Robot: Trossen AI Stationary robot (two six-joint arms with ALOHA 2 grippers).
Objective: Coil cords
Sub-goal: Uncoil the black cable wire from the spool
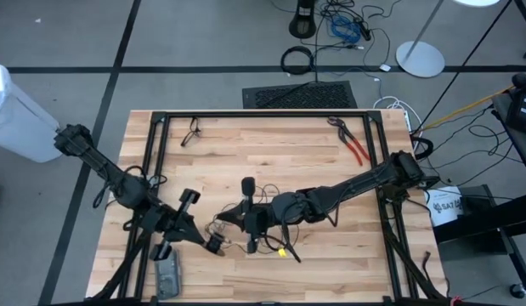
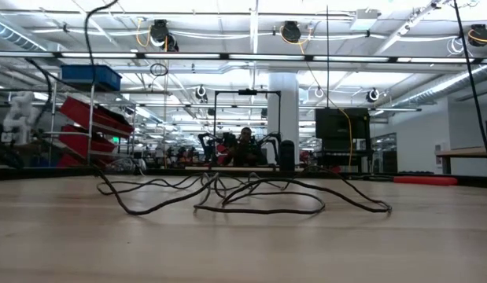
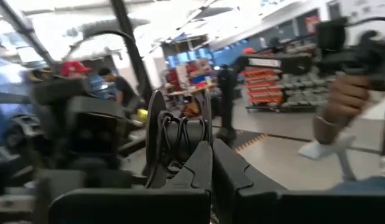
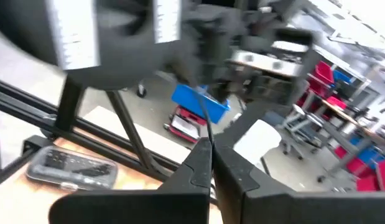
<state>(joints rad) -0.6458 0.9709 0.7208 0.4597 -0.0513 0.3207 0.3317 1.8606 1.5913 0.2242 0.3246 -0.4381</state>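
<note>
Two robot arms are counted over one wooden table [image 1: 330, 161], each ending in one gripper: a left gripper [image 1: 213, 244] and a right gripper [image 1: 250, 228]. One thin black cord [image 2: 251, 192] is seen lying in loops. One pair of red-handled pliers [image 1: 352, 141] is counted, and one grey flat device [image 1: 167, 274].

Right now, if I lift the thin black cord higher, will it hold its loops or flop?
Probably flop: the cord lies in loose, uneven loops on the table, suggesting no stiffness. It looks light for its length, so lifting should drag trailing loops along. The shut right gripper and left gripper sit close together, so slack between them may sag or tangle.
</note>
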